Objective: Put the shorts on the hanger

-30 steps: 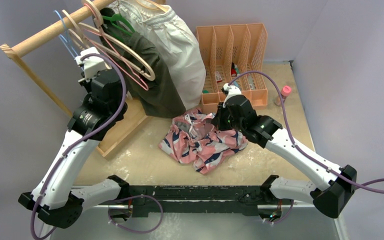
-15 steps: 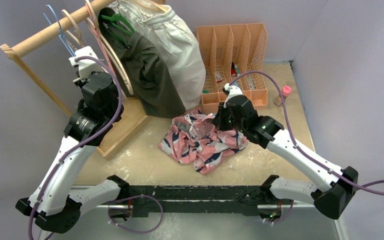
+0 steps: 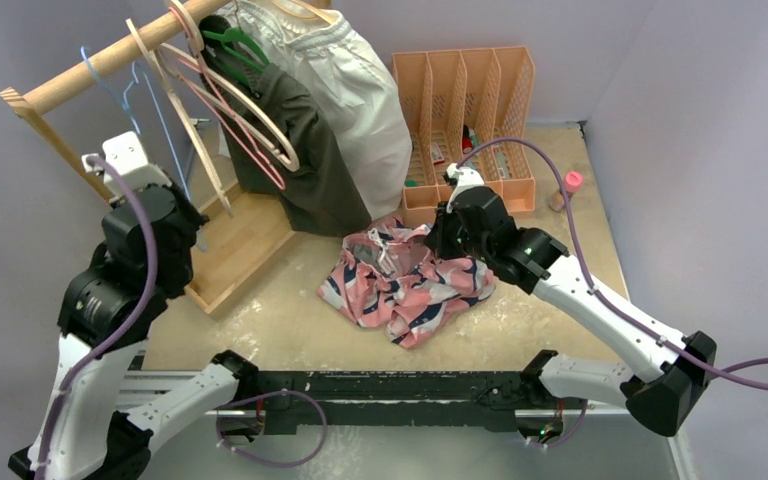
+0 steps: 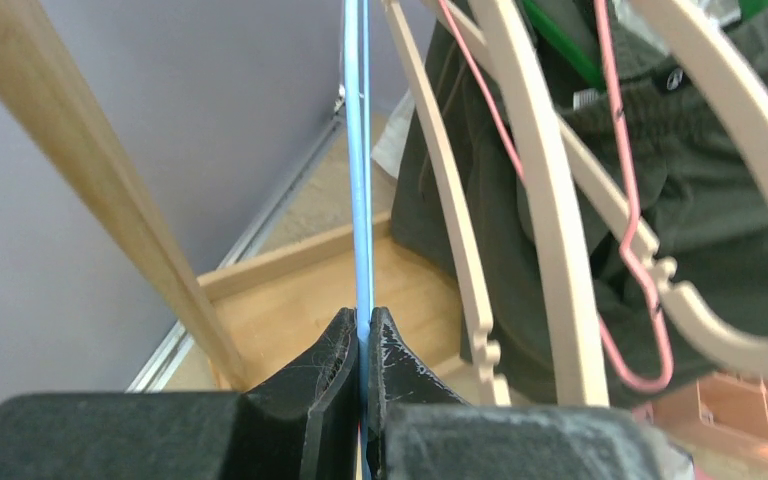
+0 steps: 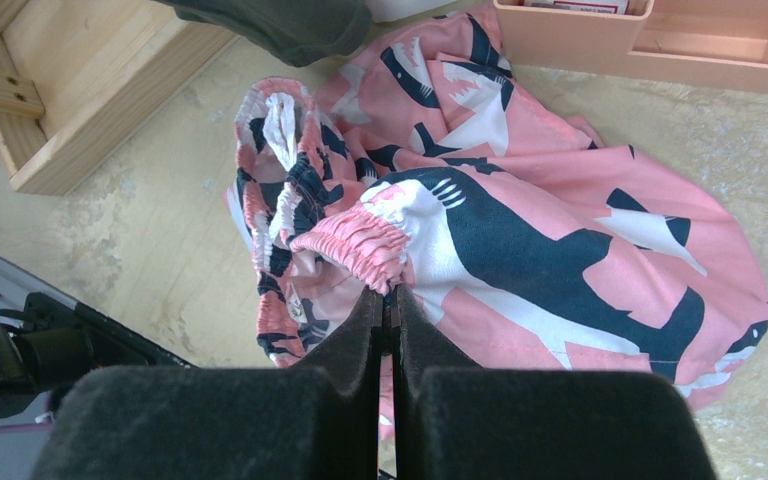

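Shorts [image 5: 560, 250] look soft, light and limp; right gripper [image 5: 388, 298] pinches their elastic edge; left gripper [image 4: 362, 328] clamps hanger [image 4: 357, 150].

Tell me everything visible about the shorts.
The shorts are soft pink fabric printed with navy-and-white sharks, with a gathered elastic waistband and a white drawstring. They lie crumpled on the table, just on the near side of the orange file organizer. The right gripper is shut on a fold of the waistband.
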You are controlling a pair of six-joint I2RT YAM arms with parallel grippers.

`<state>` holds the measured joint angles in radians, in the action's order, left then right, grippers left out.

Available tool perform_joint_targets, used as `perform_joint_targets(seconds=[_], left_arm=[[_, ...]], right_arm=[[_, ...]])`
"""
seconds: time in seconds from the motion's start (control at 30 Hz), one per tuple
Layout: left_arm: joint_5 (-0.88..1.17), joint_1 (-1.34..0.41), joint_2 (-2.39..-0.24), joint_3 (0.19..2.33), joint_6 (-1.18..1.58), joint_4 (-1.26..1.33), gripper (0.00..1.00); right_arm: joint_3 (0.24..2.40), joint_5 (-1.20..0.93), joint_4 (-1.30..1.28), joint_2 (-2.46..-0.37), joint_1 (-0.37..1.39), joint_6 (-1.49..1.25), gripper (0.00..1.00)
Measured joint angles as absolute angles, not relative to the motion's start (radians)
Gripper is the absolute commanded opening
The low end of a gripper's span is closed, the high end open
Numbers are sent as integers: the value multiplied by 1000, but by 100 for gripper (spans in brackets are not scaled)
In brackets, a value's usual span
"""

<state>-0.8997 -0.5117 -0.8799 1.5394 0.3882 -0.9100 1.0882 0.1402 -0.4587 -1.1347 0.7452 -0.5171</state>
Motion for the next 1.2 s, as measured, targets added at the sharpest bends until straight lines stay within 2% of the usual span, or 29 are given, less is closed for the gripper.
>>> perform_joint_targets(seconds=[0.37, 0.6, 1.2], left_arm=[[-719, -512, -689, 1640, 513, -1134, 0], [-614, -512, -578, 1703, 532, -1076, 0], [-384, -511, -463, 1660, 467, -939, 0]], right_arm=[[1134, 165, -489, -1159, 745, -506, 0], [1143, 166, -512, -1160, 745, -506, 0], [1157, 165, -533, -1160, 745, -506, 0]])
